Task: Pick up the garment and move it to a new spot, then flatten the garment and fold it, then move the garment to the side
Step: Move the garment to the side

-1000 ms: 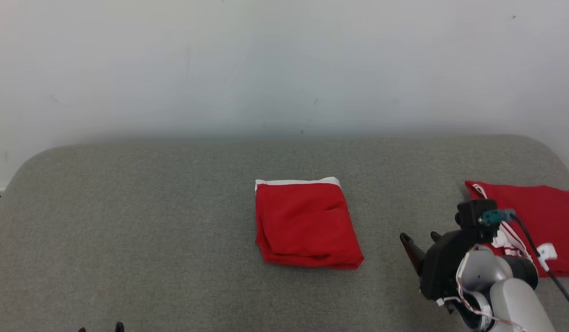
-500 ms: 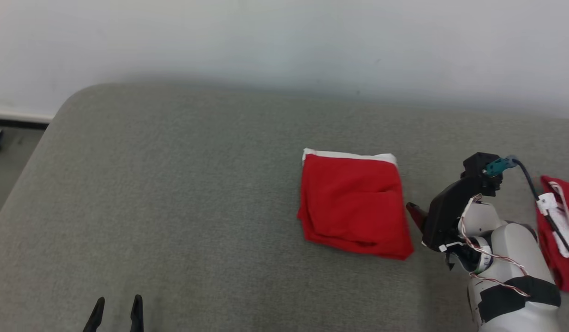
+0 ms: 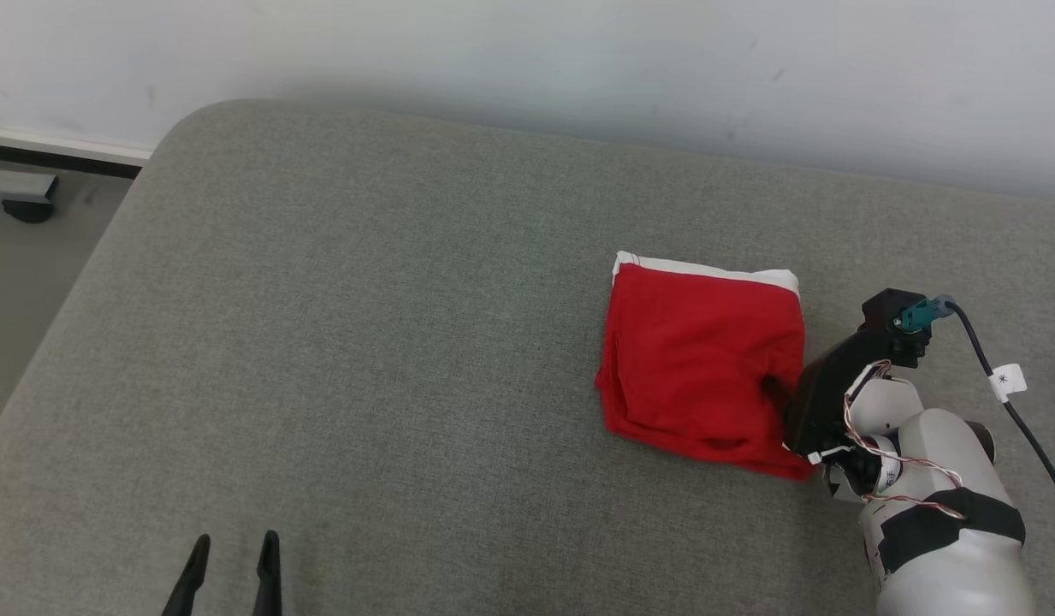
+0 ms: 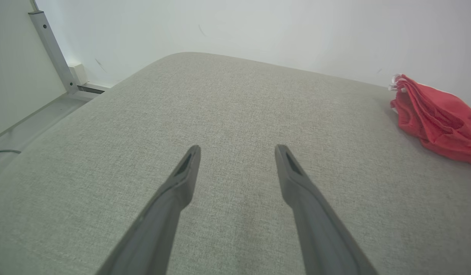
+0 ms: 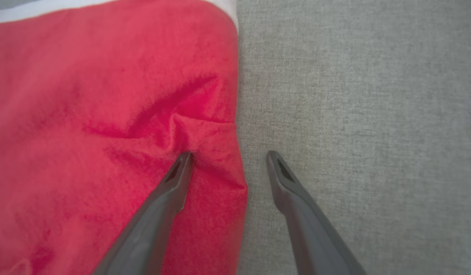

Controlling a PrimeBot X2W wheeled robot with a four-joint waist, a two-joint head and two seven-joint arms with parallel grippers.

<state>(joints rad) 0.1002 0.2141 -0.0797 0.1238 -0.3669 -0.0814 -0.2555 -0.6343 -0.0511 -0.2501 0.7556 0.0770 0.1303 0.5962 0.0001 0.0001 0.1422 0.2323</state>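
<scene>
The garment [image 3: 698, 364] is a folded red cloth with a white band along its far edge, lying flat on the grey cushioned surface [image 3: 364, 299]. My right gripper [image 3: 782, 390] is at its right edge. In the right wrist view the right gripper [image 5: 227, 156] stands open astride that edge: one fingertip [image 5: 183, 158] presses a crease into the garment [image 5: 105, 114], the other hangs over bare grey fabric. Low at the left, my left gripper [image 3: 232, 569] is open and holds nothing. The left wrist view has the left gripper [image 4: 237, 149] over bare cushion, with the garment [image 4: 437, 118] far to the right.
A pale wall runs behind the cushion. The cushion's rounded left edge drops to a floor with a dark object [image 3: 26, 208]. A metal post [image 4: 52, 49] stands by the wall. A dark cable with a white tag [image 3: 1006, 382] trails from my right wrist.
The camera has swung left and down, shifting the whole picture. My right gripper has closed the gap to the garment's right edge, and one finger now rests on the cloth.
</scene>
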